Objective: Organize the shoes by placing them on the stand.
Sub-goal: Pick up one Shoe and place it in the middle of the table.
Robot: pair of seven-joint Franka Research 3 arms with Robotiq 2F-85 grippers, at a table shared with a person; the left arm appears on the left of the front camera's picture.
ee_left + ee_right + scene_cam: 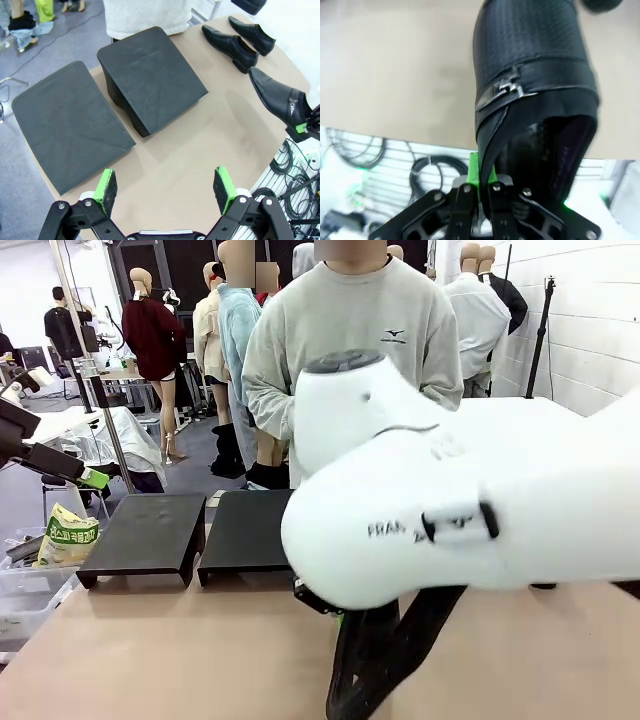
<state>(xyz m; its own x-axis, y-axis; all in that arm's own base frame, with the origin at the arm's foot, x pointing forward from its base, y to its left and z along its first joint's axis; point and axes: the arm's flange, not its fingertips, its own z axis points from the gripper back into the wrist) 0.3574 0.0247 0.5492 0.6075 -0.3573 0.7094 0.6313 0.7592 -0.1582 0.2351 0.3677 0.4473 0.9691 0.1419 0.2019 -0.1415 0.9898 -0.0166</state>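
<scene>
Across table [200, 150]: three shoes [227, 45] [252, 34] [277, 97], two stands [67, 125] [150, 75]

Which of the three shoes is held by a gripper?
The buckled shoe, apart from the pair: the right gripper is shut on its heel collar. The other two shoes lie free on the table, side by side.

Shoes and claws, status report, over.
Left claw open, above table by stands. Right claw shut on one shoe, at its collar. Two shoes lie on table; no shoe on either stand.
</scene>
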